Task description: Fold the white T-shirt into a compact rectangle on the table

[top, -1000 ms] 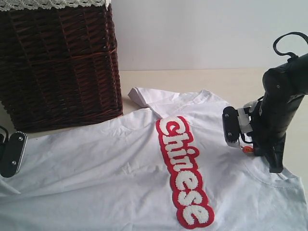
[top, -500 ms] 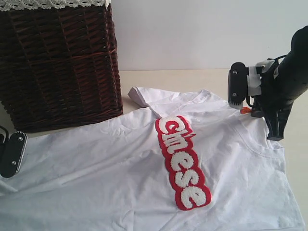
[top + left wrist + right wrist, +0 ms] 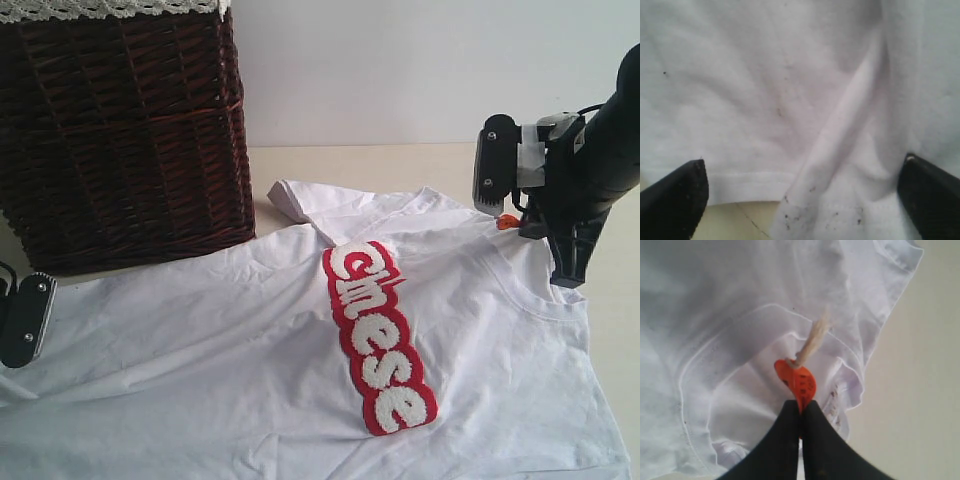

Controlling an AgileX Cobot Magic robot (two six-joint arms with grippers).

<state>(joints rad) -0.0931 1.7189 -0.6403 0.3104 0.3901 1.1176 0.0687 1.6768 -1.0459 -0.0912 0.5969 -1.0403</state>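
The white T-shirt (image 3: 250,350) lies spread on the table (image 3: 400,165), with its red-edged fuzzy lettering (image 3: 375,335) running down the middle. My right gripper (image 3: 510,222) hangs above the collar on the right, shut on the small orange tag (image 3: 797,380). The tag's string lifts the collar (image 3: 740,355) a little. My left gripper (image 3: 805,172) is open at the shirt's left end. Its black fingers (image 3: 680,195) stand wide apart over the hem (image 3: 755,182), with nothing held. In the exterior view only part of the left gripper (image 3: 25,320) shows.
A tall dark brown wicker basket (image 3: 120,130) stands at the back left, close to the shirt's edge. A white wall lies behind the table. Bare table (image 3: 920,390) shows beside the collar and under the hem (image 3: 740,220).
My right gripper has risen and moved back with the orange tag, pulling the collar up and dragging the shirt and lettering towards it. The left gripper has stayed put.
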